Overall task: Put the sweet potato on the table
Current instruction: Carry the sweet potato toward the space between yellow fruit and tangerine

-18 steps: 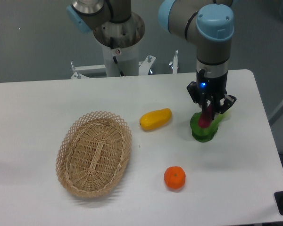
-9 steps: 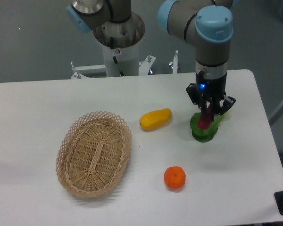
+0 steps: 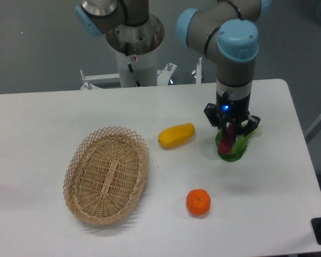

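White and smooth, the surface carries everything here, and judging by how things lie the task is partly done: the sweet potato is already in the robot's grip but has not yet been laid down. The single arm reaches down at the right side of the scene, and its pincer is clenched on the sweet potato, which shows only as a small reddish sliver hanging upright between the fingers. It hangs directly over a green object lying on the surface; whether the tuber's tip touches that green object or clears it cannot be told from this view. What seems left is to carry the sweet potato sideways to a bare patch of the surface, lower it until it rests, and release it. Counting from largest to smallest: one surface, one arm with one pincer, one woven wicker basket at the near left with nothing visible inside it, one plump yellow fruit in the middle just left of the pincer, one green object under the pincer, one orange nearer the camera and well apart from the rest, and one sweet potato.
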`<state>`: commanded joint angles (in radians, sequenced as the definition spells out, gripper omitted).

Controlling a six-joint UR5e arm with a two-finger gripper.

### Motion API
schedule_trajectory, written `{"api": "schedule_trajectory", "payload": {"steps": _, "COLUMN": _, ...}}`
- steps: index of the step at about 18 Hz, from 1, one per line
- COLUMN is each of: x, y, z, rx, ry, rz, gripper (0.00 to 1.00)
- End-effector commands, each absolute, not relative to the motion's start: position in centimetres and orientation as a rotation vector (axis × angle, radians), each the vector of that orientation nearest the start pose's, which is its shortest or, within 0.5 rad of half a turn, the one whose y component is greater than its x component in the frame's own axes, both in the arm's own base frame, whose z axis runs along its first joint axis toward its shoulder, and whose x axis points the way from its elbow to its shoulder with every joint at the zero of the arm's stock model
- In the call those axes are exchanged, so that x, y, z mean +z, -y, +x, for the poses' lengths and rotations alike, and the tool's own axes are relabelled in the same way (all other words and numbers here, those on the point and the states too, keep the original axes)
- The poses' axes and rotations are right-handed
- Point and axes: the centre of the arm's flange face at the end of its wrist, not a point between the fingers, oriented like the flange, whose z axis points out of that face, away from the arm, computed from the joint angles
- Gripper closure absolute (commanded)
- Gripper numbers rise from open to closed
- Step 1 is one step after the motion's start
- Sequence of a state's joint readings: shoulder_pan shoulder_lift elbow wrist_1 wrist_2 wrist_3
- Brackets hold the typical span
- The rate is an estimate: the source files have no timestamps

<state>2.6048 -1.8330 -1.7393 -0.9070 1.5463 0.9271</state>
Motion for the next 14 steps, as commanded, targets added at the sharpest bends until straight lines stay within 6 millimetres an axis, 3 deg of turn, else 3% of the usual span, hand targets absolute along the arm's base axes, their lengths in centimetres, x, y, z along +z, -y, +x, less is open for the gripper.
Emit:
{"api": "schedule_trajectory", "payload": {"steps": 4, "x": 28.5, "y": -42.9, "z": -42.1, "rx": 0.308, "ry": 0.268, "rz": -2.961, "gripper": 0.73}}
{"api": "schedule_trajectory", "payload": {"steps": 7, "x": 26.2, "y": -44.3, "z": -41.3, "rx": 0.379, "ry": 0.237, "rz": -3.042, "gripper": 0.73}}
{"api": "schedule_trajectory", "payload": {"steps": 11, "x": 22.6, "y": -45.1, "z": -40.3, "rx": 0.33, "ry": 0.332, "rz": -3.075, "gripper": 0.73}}
{"api": "schedule_trajectory", "payload": {"steps": 14, "x": 22.1, "y": -45.4, "z": -39.4, "rx": 0.333, "ry": 0.297, "rz": -3.099, "gripper": 0.72}}
